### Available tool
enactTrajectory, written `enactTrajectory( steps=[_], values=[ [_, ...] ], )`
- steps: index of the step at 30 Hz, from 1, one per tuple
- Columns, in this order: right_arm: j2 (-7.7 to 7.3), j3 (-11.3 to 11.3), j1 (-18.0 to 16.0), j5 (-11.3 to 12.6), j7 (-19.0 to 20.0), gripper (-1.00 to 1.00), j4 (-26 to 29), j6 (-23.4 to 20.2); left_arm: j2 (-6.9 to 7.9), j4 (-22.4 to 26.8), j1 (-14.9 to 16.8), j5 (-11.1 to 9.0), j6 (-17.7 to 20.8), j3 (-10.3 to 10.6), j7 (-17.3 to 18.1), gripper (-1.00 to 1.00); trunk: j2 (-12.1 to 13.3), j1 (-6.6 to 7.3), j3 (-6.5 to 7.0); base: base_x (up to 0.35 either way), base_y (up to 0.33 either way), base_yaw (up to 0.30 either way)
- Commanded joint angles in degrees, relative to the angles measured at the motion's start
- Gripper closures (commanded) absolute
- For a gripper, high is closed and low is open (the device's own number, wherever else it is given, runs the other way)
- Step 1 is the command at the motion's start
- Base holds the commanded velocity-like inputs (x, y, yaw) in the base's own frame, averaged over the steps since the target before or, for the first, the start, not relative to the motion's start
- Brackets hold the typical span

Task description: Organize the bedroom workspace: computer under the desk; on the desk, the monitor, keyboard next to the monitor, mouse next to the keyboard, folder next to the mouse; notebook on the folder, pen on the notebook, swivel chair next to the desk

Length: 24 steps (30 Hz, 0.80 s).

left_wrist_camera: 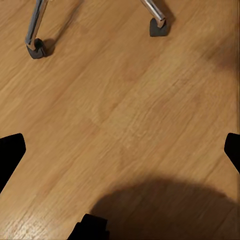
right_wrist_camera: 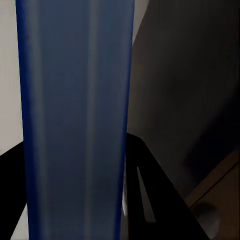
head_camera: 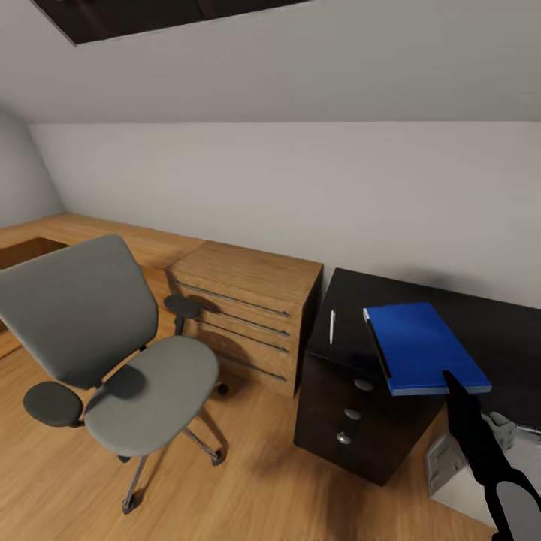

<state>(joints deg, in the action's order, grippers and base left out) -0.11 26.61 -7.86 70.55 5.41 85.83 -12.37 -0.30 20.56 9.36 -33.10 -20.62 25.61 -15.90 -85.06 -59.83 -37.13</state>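
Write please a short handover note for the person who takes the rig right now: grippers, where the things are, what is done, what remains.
Right gripper: shut on the folder, holding its near edge above the desk.
Left gripper: open over the wooden floor, holding nothing.
Swivel chair: seat bare, standing left of the desk, apart from it.
A thin white stick, possibly the pen, lies on the desk left of the folder.
Done: folder is off the chair.
Left: set the folder down, stack the notebook and pen on it, move the chair to the desk. Check monitor, keyboard, mouse and computer.

Soft even light, blurred close-up folder (right_wrist_camera: 75, 120)
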Motion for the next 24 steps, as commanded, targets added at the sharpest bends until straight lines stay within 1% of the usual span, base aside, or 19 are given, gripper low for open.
enactTrajectory(
  steps=[1, 24],
  values=[
    [0.02, 0.11, -0.05, 0.47, 0.13, 1.00, 0.01, -0.38, 0.03, 0.01, 0.04, -0.29, -0.21, 0.48, -0.45, -1.00, -0.03, 0.00, -0.10, 0.000, 0.000, -0.249],
    [0.11, 0.11, -0.05, 0.47, 0.13, 1.00, -0.05, -0.32, 0.03, -0.08, 0.04, -0.29, -0.21, 0.49, -0.38, -1.00, -0.03, 0.00, -1.23, 0.000, 0.000, -0.249]
  ],
)
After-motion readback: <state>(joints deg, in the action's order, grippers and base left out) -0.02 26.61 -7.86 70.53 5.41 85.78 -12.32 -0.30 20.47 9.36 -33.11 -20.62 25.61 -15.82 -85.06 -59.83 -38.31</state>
